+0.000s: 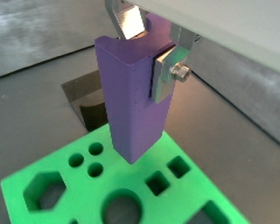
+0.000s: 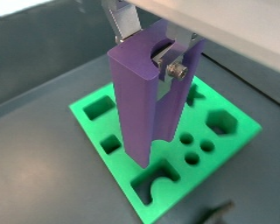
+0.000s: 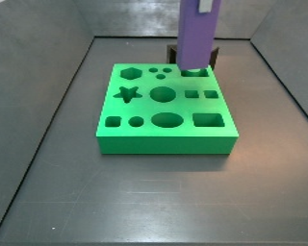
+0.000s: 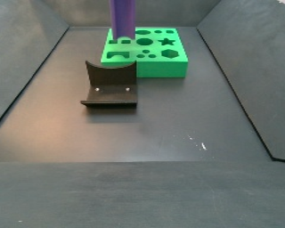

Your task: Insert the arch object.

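My gripper (image 1: 149, 52) (image 2: 149, 52) is shut on a tall purple bar (image 1: 133, 96) (image 2: 140, 105) and holds it upright. In a wrist view its upper end shows a semicircular notch, so this bar is the arch object. The silver fingers (image 1: 166, 74) clamp its upper part. Its lower end hangs at the back right part of the green board (image 3: 164, 144) (image 4: 157, 69), close by the arch-shaped hole (image 2: 154, 179) (image 4: 118, 59). I cannot tell if it touches the board. No small dark block shows.
The green board (image 1: 60, 188) (image 2: 95, 131) has several shaped holes. The dark fixture (image 4: 109, 89) (image 1: 87, 98) (image 3: 215, 53) stands on the floor right beside the board. Grey walls enclose the dark floor (image 4: 169, 151).
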You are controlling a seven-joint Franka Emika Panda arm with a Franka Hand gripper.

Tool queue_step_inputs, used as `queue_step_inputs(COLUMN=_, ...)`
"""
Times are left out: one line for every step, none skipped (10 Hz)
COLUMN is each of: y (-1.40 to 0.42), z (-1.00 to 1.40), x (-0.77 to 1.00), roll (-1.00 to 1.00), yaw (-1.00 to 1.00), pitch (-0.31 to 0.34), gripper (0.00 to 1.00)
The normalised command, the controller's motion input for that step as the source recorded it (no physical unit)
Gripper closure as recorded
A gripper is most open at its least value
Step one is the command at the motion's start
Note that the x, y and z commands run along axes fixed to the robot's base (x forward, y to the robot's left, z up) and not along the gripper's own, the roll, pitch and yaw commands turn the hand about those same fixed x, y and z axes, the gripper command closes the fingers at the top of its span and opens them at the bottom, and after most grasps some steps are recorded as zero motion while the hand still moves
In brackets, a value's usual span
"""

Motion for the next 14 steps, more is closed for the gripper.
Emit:
queue_step_inputs(y=0.40, z=-0.35, x=0.00, roll=0.05, yaw=-0.59, pitch=0.021, gripper=1.00)
queue_step_inputs(y=0.27, z=-0.25, x=0.01, roll=0.03, yaw=-0.59, pitch=0.047, gripper=1.00)
queue_step_inputs(y=0.03, z=-0.07, x=0.19, roll=0.05, yaw=-0.41, pitch=0.036, gripper=1.00)
queue_step_inputs(y=0.00, z=-0.15, x=0.00, roll=0.04, yaw=0.00, pitch=0.000, gripper=1.00)
queue_step_inputs(y=0.03, z=-0.18, x=0.11, roll=0.08, yaw=-0.10, pitch=0.000, gripper=1.00)
queue_step_inputs(y=0.10, z=-0.11, x=0.04, roll=0.02, yaw=-0.25, pitch=0.010, gripper=1.00)
queue_step_inputs(y=0.10, z=-0.06, x=0.00, roll=-0.07, yaw=-0.05, pitch=0.000, gripper=1.00)
queue_step_inputs(y=0.06, z=-0.15, x=0.15, roll=0.00, yaw=0.01, pitch=0.000, gripper=1.00)
queue_step_inputs(y=0.11, z=-0.17, x=0.39, roll=0.00, yaw=0.00, pitch=0.053, gripper=1.00)
queue_step_inputs(y=0.10, z=-0.18, x=0.31, roll=0.00, yaw=0.00, pitch=0.051, gripper=1.00)
queue_step_inputs(y=0.06, z=-0.24, x=0.44, roll=-0.01, yaw=0.00, pitch=0.047, gripper=1.00)
queue_step_inputs(y=0.03, z=-0.18, x=0.35, roll=-0.04, yaw=-0.03, pitch=0.044, gripper=1.00)
queue_step_inputs(y=0.03, z=-0.07, x=0.10, roll=-0.12, yaw=-0.09, pitch=0.000, gripper=1.00)
queue_step_inputs(y=0.01, z=-0.07, x=0.00, roll=-0.07, yaw=0.00, pitch=-0.003, gripper=1.00)
